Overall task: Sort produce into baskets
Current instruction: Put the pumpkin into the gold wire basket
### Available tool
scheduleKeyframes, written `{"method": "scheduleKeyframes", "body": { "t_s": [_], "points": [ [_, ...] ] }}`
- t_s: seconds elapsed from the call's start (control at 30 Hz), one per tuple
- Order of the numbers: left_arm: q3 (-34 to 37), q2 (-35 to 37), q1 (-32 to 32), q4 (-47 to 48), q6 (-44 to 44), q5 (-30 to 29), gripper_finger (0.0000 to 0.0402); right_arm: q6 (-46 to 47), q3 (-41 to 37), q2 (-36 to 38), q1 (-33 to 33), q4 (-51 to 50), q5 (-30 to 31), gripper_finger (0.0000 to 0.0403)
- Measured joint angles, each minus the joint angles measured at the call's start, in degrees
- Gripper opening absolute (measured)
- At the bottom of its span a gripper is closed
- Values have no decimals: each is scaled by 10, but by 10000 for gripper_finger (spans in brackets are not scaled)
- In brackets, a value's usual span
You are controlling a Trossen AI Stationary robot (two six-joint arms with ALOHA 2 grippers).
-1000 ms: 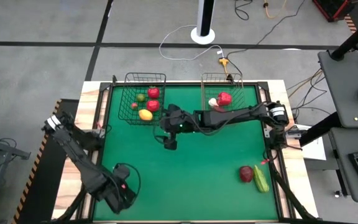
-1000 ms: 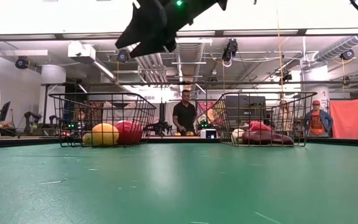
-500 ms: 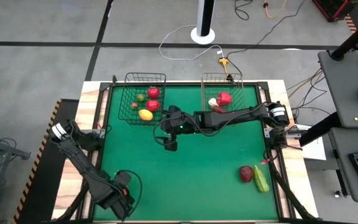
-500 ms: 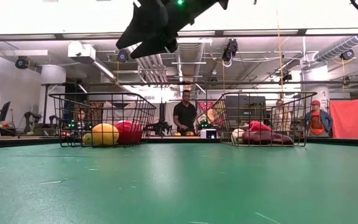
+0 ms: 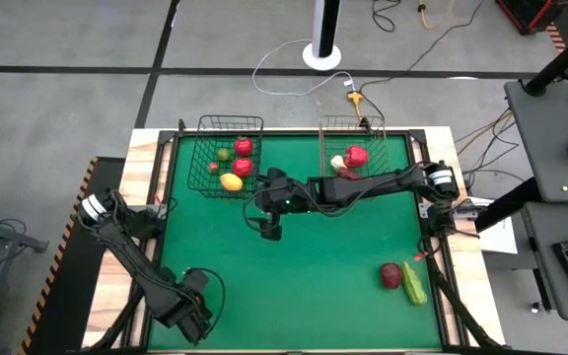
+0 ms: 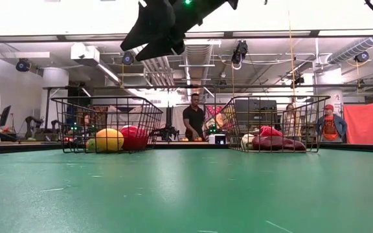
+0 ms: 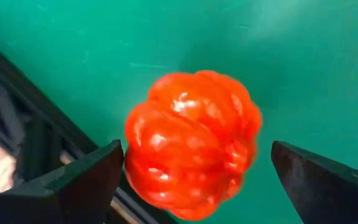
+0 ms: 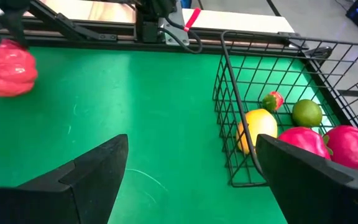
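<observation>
A red ribbed toy pepper [image 7: 191, 143] lies on the green table near its near left corner; it also shows in the right wrist view [image 8: 6, 68]. My left gripper [image 7: 197, 149] is open above it, one finger on each side, apart from it; in the high view [image 5: 193, 308] it hides the pepper. My right gripper [image 5: 269, 229] hangs open and empty over the table's middle, beside the black wire basket [image 5: 230, 156], which holds a yellow [image 8: 258, 126], a green [image 8: 307, 112] and red pieces. The copper basket [image 5: 353, 148] holds a red and a white piece.
A dark red piece [image 5: 390, 276] and a green cucumber [image 5: 415, 284] lie on the table near the right near corner. Both baskets stand at the far edge. The table's black rim [image 7: 36, 112] runs close beside the pepper. People stand in the room behind.
My left arm has shifted a little toward the table's near edge and stays over the red pepper.
</observation>
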State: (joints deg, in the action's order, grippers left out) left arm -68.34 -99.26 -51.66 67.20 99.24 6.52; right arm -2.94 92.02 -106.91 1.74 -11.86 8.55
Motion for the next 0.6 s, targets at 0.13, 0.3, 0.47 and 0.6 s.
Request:
{"method": "scheduleKeyframes", "body": {
  "t_s": [0.13,0.3,0.47,0.6],
  "points": [
    [20,0,0,-27,0,0,389,0,0,0,2,0,0,345],
    [46,2,0,-49,-6,0,389,0,0,0,1,0,0,345],
    [50,2,0,-53,-14,-7,389,0,0,0,1,0,0,345],
    [46,2,0,-56,-29,-22,383,0,0,0,1,0,0,345]
  ]
}}
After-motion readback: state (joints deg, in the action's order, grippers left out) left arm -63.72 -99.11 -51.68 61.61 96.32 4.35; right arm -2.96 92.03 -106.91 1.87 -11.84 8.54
